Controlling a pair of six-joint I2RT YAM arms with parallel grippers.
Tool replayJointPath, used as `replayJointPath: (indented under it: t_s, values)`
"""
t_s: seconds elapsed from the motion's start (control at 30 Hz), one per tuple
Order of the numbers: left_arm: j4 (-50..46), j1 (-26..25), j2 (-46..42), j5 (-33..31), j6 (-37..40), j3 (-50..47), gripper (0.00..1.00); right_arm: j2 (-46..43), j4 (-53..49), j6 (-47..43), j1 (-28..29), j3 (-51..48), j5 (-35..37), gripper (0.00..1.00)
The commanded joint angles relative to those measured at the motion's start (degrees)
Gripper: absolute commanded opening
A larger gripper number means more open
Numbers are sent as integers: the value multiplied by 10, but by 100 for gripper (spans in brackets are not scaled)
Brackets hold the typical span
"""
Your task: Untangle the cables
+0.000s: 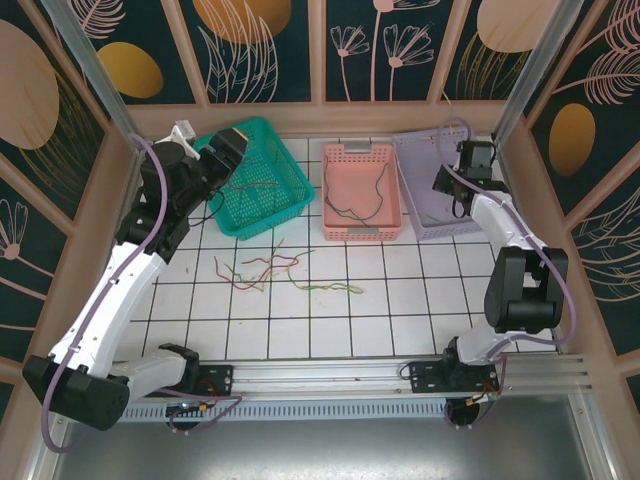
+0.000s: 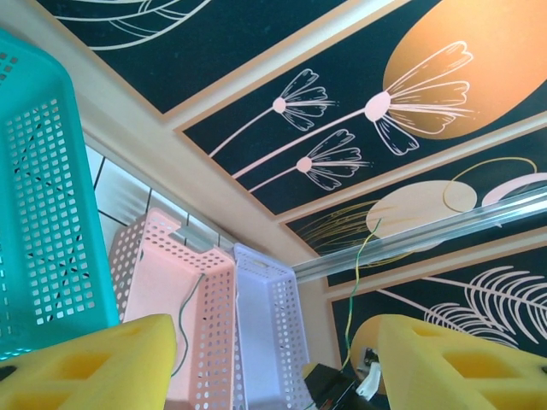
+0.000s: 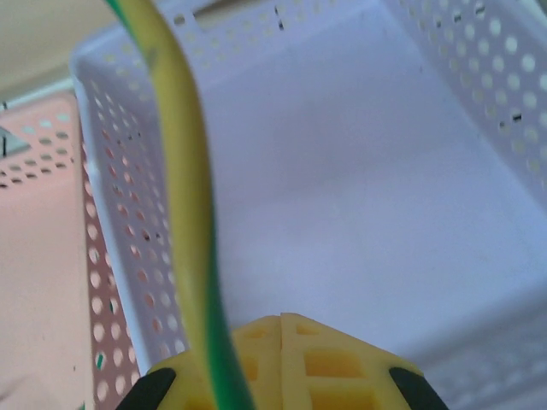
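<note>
Cables (image 1: 285,272) in red, yellow and green lie loosely crossed on the white tiled table (image 1: 400,320), in front of three baskets. The overhead view alone shows this heap. It also shows more thin wires (image 1: 255,190) inside the teal basket (image 1: 290,158) and a dark wire (image 1: 365,200) in the pink basket (image 1: 362,152).

The left claw (image 1: 228,148) hangs over the far corner of the teal basket. Its wrist camera gives what the overhead view cannot: the two yellow fingers (image 2: 85,363) stand well apart with nothing between them. The same camera looks sideways past the teal, pink and lilac baskets.

The right claw (image 1: 455,195) sits above the lilac basket (image 1: 412,185). From overhead its grip cannot be made out. Its own camera shows the claw (image 3: 282,359) pressed together on a yellow-green cable (image 3: 184,188). This cable rises from the left of the fingers up out of the picture, over the basket's pale floor (image 3: 342,171). The left wrist view catches it as a thin line (image 2: 357,273) against the patterned wall.
</note>
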Motion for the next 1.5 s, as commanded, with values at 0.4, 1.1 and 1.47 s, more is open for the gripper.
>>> replayJointPath:
  t_s: [0.4,1.1,1.47]
  values:
    - [44,-5,-16,15,-9,-16,62,171,-259,14,-50,159,-97,0]
    - [55,-5,-15,1,-11,-13,61,258,-369,59,-68,222,-145,0]
    - [66,-5,-13,5,-9,-19,61,183,-370,96,-69,204,-167,0]
